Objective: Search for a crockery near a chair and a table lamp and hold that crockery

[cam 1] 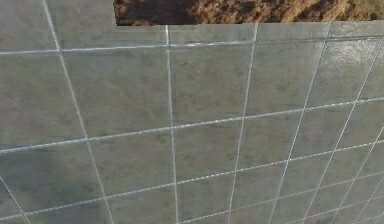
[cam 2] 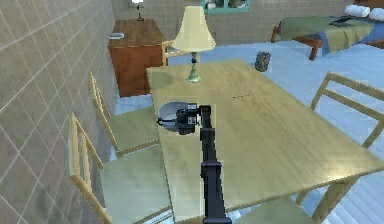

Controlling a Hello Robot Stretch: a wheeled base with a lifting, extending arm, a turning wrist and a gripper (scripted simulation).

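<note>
A wooden table [cam 2: 270,130] with a cream-shaded table lamp [cam 2: 193,38] at its far end stands in the arm side view. Near the table's left edge lies a light grey round dish [cam 2: 167,105], like a bowl or plate. My arm [cam 2: 210,165] rises from the bottom edge, and the gripper [cam 2: 166,119] sits at this dish. I cannot tell whether it holds anything. A wooden chair [cam 2: 112,110] stands just left of the dish. A small dark wastebasket [cam 2: 263,61] stands on the floor beyond the table's far right corner.
A second chair [cam 2: 95,170] stands at the lower left and a third [cam 2: 345,95] at the table's right. A tiled wall [cam 2: 40,80] runs close along the left. Beyond are a wooden cabinet [cam 2: 135,55] and a green bed [cam 2: 330,30]. In the forward view a tiled wall [cam 1: 190,120] stands close.
</note>
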